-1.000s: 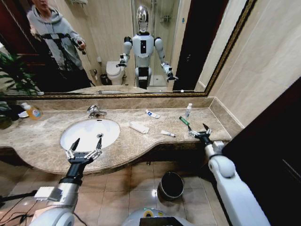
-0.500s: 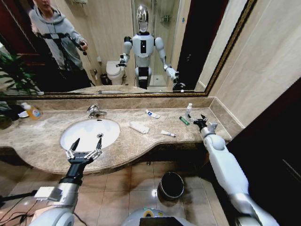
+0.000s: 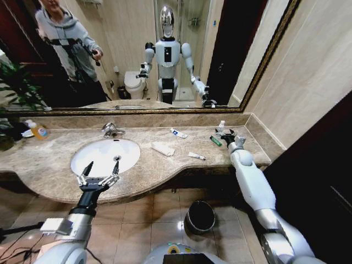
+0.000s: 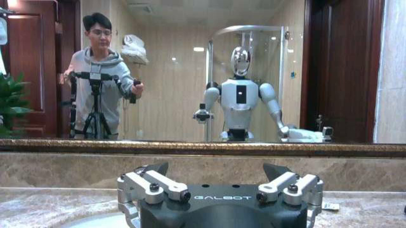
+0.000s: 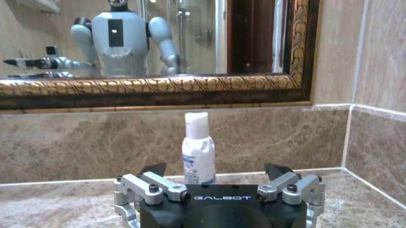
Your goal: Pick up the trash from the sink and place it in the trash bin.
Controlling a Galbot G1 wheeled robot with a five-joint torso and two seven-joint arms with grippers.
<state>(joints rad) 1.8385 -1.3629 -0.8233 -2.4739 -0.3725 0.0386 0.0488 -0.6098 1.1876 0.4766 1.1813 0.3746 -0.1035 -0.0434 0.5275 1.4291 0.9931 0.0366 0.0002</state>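
Note:
The trash lies on the beige counter to the right of the sink (image 3: 104,157). It includes a small bottle (image 3: 221,126) by the back wall, a green tube (image 3: 215,141), two white-and-blue tubes (image 3: 177,133) (image 3: 196,156) and a flat white packet (image 3: 163,148). My right gripper (image 3: 225,133) is open, stretched out low over the counter just in front of the bottle. In the right wrist view the bottle (image 5: 198,151) stands upright straight ahead, centred between the open fingers of that gripper (image 5: 214,170). My left gripper (image 3: 99,177) hangs open over the sink's front rim. The trash bin (image 3: 200,216) stands on the floor below.
A chrome faucet (image 3: 111,130) stands behind the basin. An orange-yellow soap bottle (image 3: 38,130) and a plant (image 3: 12,88) are at the far left. The mirror (image 3: 137,49) and marble backsplash close off the back of the counter, and a wall closes off the right.
My right arm has reached forward from the counter's front right edge towards the back wall, bringing its gripper up to the small bottle. The left arm has not moved.

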